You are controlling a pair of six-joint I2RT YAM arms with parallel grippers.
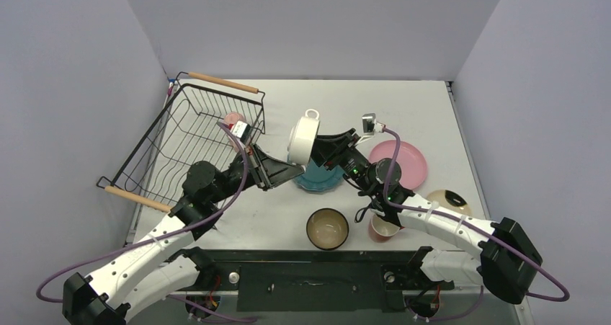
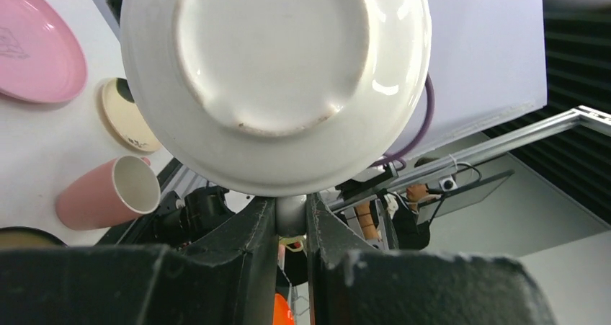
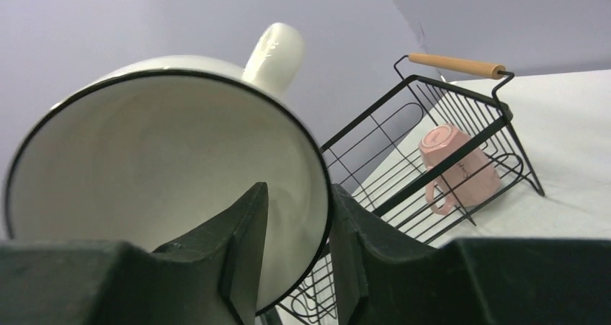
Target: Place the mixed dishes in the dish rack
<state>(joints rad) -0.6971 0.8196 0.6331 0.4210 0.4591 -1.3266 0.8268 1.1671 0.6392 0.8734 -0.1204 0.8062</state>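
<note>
The white mug (image 1: 304, 137) hangs tipped on its side above the table, between my two grippers, with its handle up. My left gripper (image 1: 290, 168) is shut on a rounded white part at the lower edge of the white mug (image 2: 274, 73), whose underside fills the left wrist view. My right gripper (image 1: 326, 147) straddles the rim of the white mug (image 3: 158, 145), one finger inside and one outside, and a gap shows at the inner finger. The dish rack (image 1: 220, 82) stands at the left with a pink mug (image 1: 234, 119) in it.
Under the mug lies the teal plate (image 1: 317, 181). A pink plate (image 1: 403, 163) and a cream plate (image 1: 448, 199) are at the right. The dark bowl (image 1: 328, 228) and a second pink mug (image 1: 382, 228) sit near the front edge.
</note>
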